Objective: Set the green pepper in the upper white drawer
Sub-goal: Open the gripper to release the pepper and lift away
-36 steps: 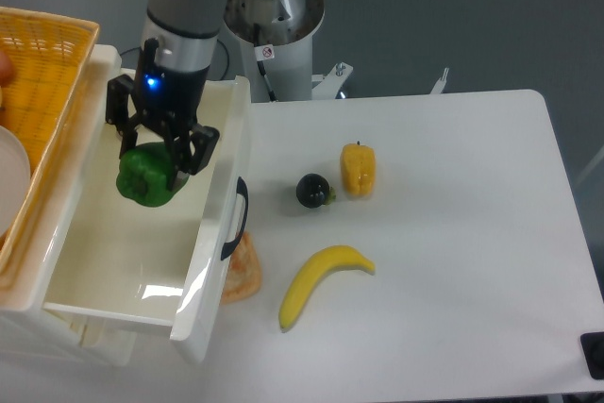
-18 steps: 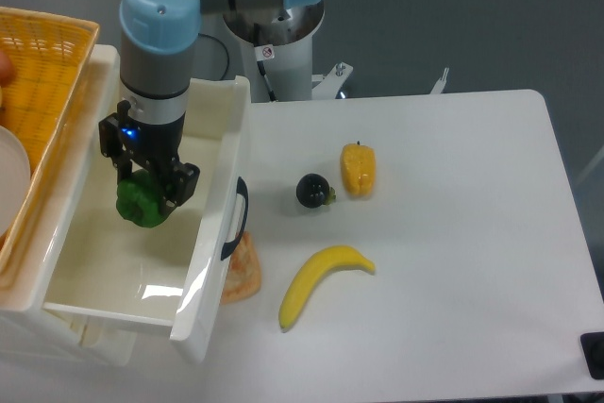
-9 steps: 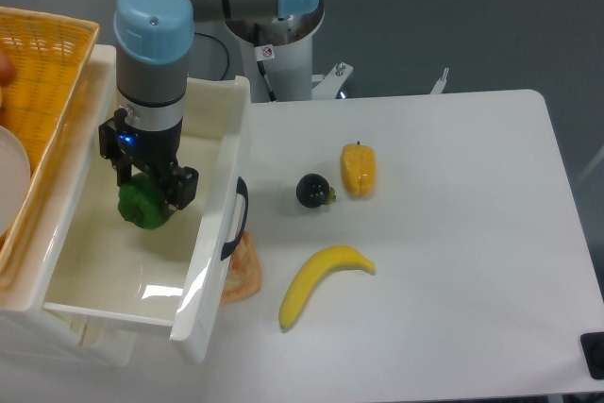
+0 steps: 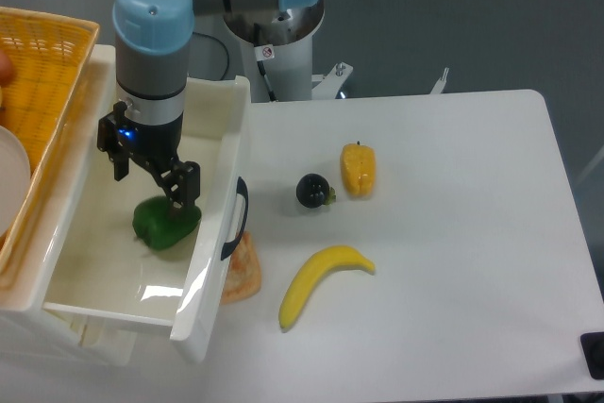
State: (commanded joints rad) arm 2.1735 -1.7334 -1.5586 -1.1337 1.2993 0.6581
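Arm: a grey arm with light-blue caps reaches down from the top of the view into the upper white drawer [image 4: 219, 153], its wrist pointing down at a tilt.
Pincer: the gripper [image 4: 151, 179] hangs inside the drawer with its two black fingers spread apart and nothing between them. A small blue light glows on its body just above the fingers.
Green pepper: the green pepper [image 4: 166, 223] lies on the drawer floor, free of the gripper. It sits below the fingers in the view, just under the right-hand one and close to the drawer's front wall. Whether that finger touches it cannot be told.
Drawer: a glossy white box with deep walls, pulled open, its black handle [image 4: 236, 219] on the front wall facing the table. The pepper is the only thing lying in it.
Basket: a yellow woven basket [image 4: 47, 54] stands along the drawer's far side at the left edge of the view, with part of a white round thing showing inside it.
Table: a white table [image 4: 453, 261] takes up the right of the view.
Yellow pepper: a small yellow pepper [image 4: 358, 169] stands on the table, well apart from the drawer.
Black fruit: a small black round fruit [image 4: 313, 191] sits just beside the yellow pepper, on its drawer side.
Banana: a banana [image 4: 321, 280] lies nearer the camera than those two, curved, apart from them.
Orange piece: an orange wedge-shaped piece [image 4: 243, 269] lies on the table against the drawer front, below the handle.
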